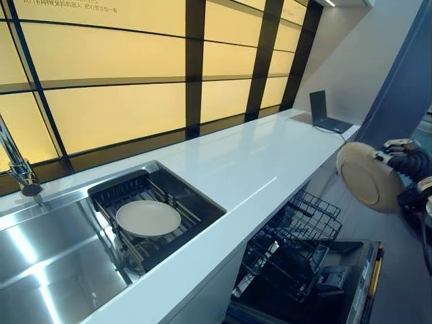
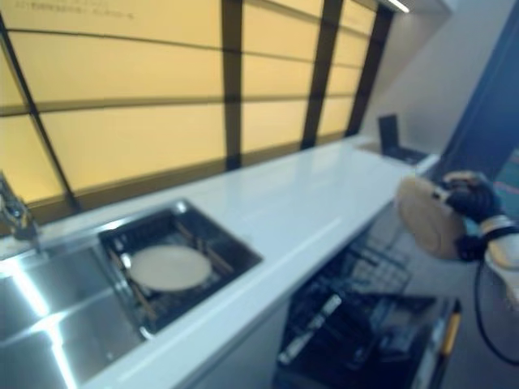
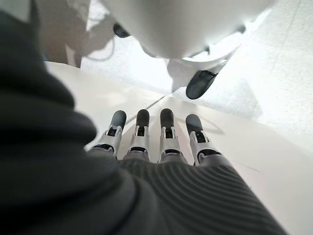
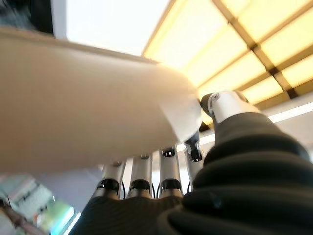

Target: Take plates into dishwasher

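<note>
The beige plate (image 1: 365, 177) hangs in the air on edge, its face turned toward the worktop (image 1: 256, 162), gripped at its rim by the right hand (image 1: 403, 162); the right wrist view shows the fingers (image 4: 142, 176) lying along one face of the plate with the thumb (image 4: 222, 105) curled over the rim, so the hand is closed on it. It sits out past the worktop's front edge, above and a little beyond the open dishwasher's pulled-out wire rack (image 1: 297, 233), which looks empty as far as can be seen (the lower part is dark and hard to read). A second plate (image 1: 148, 218) lies flat on the dark drying rack (image 1: 135, 196) set in the sink (image 1: 47, 250), well apart from the first. The left hand (image 3: 156, 139) shows only in its own wrist view, fingers straight and holding nothing, resting on or just over a pale surface. By my reading the task is in its first half: one plate is lifted and on its way, none is racked yet, and the plate in the sink is left to fetch. The space above the rack is open, though the worktop edge stands close on one side, and the lowered dishwasher door (image 1: 351, 283) juts out below; the laptop (image 1: 324, 113) at the far end is clear of the path.
</note>
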Robot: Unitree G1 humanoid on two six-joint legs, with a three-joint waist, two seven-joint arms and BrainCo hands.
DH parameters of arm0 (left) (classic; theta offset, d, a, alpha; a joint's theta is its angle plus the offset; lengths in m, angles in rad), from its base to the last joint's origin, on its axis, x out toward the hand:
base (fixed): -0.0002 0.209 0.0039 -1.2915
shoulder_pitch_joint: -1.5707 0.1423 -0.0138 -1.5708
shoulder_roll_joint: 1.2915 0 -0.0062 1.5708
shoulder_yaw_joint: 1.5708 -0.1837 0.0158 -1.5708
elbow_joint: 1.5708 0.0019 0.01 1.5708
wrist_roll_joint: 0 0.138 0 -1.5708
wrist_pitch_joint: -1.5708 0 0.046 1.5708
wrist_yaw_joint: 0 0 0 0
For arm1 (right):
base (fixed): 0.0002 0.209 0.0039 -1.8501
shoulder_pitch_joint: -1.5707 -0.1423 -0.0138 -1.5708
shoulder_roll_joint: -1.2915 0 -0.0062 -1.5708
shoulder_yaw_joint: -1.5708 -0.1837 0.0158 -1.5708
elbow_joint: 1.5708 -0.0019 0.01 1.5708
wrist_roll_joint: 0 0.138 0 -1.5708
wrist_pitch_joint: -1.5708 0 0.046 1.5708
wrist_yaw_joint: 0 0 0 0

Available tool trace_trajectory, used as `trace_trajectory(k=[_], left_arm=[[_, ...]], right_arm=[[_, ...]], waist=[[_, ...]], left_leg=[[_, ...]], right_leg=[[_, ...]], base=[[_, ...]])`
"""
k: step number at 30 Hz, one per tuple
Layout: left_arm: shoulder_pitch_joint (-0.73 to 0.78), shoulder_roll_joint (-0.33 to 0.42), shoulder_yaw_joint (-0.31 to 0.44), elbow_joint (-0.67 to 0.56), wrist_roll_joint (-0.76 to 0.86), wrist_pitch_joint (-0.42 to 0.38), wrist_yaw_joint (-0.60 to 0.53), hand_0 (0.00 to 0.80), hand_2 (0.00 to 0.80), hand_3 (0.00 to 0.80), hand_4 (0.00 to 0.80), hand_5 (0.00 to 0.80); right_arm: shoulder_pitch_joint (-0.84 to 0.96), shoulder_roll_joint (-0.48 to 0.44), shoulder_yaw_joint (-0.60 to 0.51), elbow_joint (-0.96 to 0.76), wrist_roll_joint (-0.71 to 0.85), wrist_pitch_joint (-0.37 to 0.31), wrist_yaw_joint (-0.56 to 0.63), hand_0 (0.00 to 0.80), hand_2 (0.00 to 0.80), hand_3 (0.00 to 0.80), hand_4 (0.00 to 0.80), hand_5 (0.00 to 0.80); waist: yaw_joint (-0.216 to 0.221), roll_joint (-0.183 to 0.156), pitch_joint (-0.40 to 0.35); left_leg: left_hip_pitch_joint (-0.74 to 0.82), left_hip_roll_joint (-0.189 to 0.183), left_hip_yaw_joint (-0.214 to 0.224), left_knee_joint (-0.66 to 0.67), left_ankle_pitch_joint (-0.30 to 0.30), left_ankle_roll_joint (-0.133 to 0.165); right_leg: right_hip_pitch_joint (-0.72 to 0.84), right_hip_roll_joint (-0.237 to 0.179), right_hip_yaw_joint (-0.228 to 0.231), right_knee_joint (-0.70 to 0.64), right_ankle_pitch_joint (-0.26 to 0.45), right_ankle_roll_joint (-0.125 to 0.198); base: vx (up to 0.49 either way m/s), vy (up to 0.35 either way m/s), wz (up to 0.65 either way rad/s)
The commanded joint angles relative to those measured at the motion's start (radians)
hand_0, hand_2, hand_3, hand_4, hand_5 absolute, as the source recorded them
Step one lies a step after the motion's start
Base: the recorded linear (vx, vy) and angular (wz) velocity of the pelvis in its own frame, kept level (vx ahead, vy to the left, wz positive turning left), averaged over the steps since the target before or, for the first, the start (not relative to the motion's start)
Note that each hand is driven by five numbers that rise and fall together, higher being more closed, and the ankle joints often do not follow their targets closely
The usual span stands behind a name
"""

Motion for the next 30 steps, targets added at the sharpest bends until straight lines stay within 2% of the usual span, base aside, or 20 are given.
trace_trajectory(k=[1, 5, 9, 20, 30], left_arm=[[-0.087, 0.049, -0.025, 0.008, -0.024, -0.029, 0.027, 0.000, 0.000, 0.000, 0.000, 0.000], [-0.104, 0.051, -0.037, 0.000, -0.044, -0.028, 0.030, 0.000, 0.000, 0.000, 0.000, 0.000], [-0.136, 0.050, -0.046, 0.004, -0.064, -0.017, 0.022, 0.000, 0.000, 0.000, 0.000, 0.000], [-0.179, 0.034, -0.062, -0.009, -0.090, -0.035, 0.027, 0.000, 0.000, 0.000, 0.000, 0.000], [-0.209, 0.022, -0.080, -0.034, -0.104, -0.037, 0.011, 0.000, 0.000, 0.000, 0.000, 0.000]], right_arm=[[-0.139, 0.053, 0.040, -0.044, -0.043, -0.016, 0.015, 0.800, 0.800, 0.800, 0.800, 0.800], [-0.171, 0.086, 0.093, -0.035, -0.046, -0.018, 0.028, 0.800, 0.800, 0.800, 0.800, 0.800], [-0.201, 0.135, 0.137, -0.025, -0.068, -0.006, 0.042, 0.800, 0.800, 0.800, 0.800, 0.800], [-0.160, 0.213, 0.162, -0.048, -0.079, 0.027, 0.057, 0.800, 0.800, 0.800, 0.800, 0.800], [-0.143, 0.271, 0.199, -0.066, -0.110, 0.042, 0.091, 0.800, 0.800, 0.800, 0.800, 0.800]], waist=[[0.005, -0.040, 0.045], [0.009, -0.022, 0.078], [-0.007, 0.002, 0.105], [-0.040, 0.040, 0.145], [-0.050, 0.065, 0.160]], left_leg=[[-0.046, -0.017, -0.012, 0.003, 0.011, 0.022], [-0.089, -0.025, -0.081, 0.004, 0.028, 0.014], [-0.106, -0.025, -0.098, -0.003, 0.034, 0.005], [-0.121, -0.033, -0.081, -0.012, 0.039, -0.004], [-0.123, -0.040, -0.076, -0.013, 0.039, -0.009]], right_leg=[[0.057, -0.033, 0.061, 0.017, -0.085, 0.038], [0.035, -0.024, 0.084, 0.013, -0.082, 0.029], [0.001, -0.027, 0.085, 0.019, -0.082, 0.026], [-0.038, -0.041, 0.081, 0.035, -0.083, 0.022], [-0.048, -0.049, 0.081, 0.030, -0.079, 0.021]], base=[[-0.102, -0.128, 0.08], [-0.097, -0.065, 0.00], [-0.095, 0.003, -0.14], [-0.020, 0.034, -0.03], [0.001, 0.010, -0.01]])
